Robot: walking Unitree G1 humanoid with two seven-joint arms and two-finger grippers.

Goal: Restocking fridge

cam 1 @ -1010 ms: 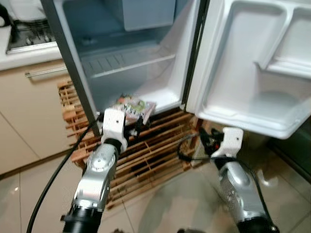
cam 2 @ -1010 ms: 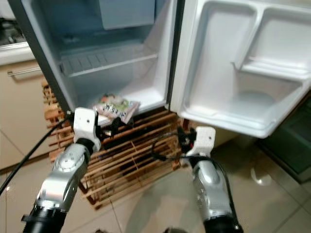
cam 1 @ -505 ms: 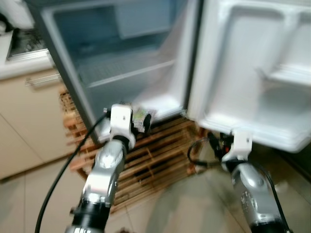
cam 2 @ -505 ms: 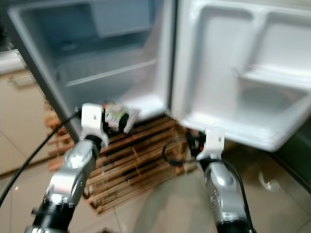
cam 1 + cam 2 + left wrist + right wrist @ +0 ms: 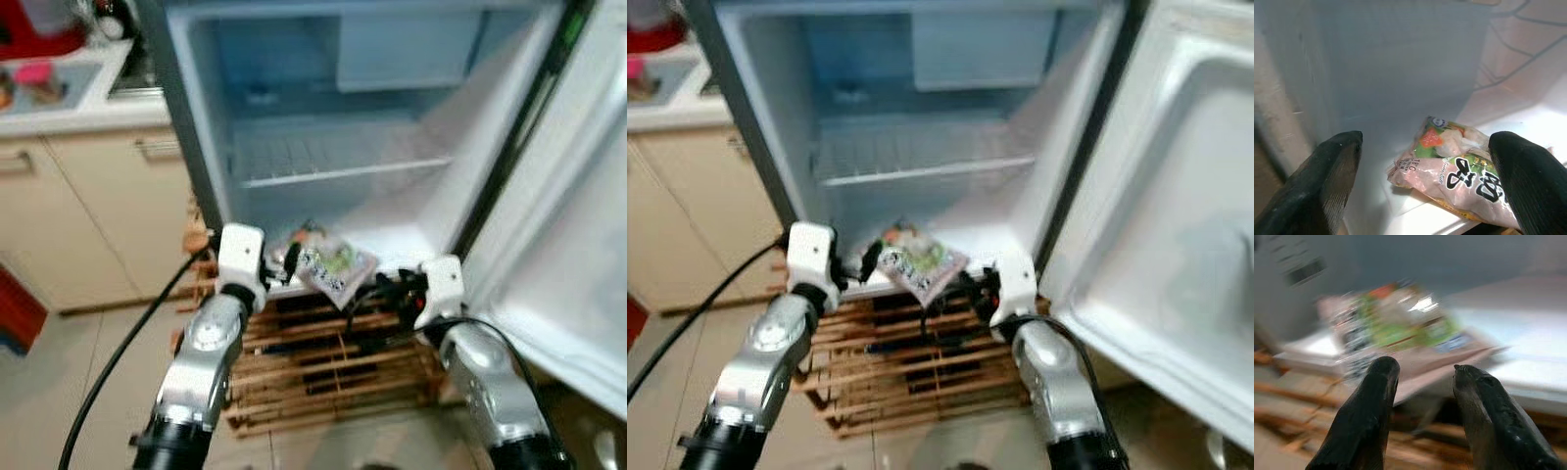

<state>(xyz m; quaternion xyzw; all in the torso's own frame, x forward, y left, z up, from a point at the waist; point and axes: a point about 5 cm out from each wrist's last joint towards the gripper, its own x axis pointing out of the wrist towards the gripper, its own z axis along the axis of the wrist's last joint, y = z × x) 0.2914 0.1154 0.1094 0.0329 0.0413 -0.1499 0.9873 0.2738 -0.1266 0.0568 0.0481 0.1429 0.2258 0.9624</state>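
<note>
A pink and green food packet (image 5: 331, 269) lies on the floor of the open fridge (image 5: 343, 171), its front corner hanging over the lip. My left gripper (image 5: 285, 261) is at the packet's left edge, fingers spread wide; in the left wrist view (image 5: 1426, 136) the packet (image 5: 1459, 169) lies just beyond them. My right gripper (image 5: 384, 290) is low at the packet's right, open, close to the overhanging corner. The right wrist view is blurred, with the packet (image 5: 1396, 328) just past the fingertips (image 5: 1385, 364). Neither gripper holds anything.
The fridge door (image 5: 578, 225) stands open on the right, its shelves bare. The fridge rests on a wooden slatted rack (image 5: 323, 362). Beige cabinets (image 5: 98, 215) and a counter (image 5: 59, 93) are on the left. A black cable (image 5: 108, 362) trails from my left arm.
The camera has swung, so the fridge interior now fills the middle. My right gripper has come from under the door to the packet's right side. My left gripper stays at the packet's left.
</note>
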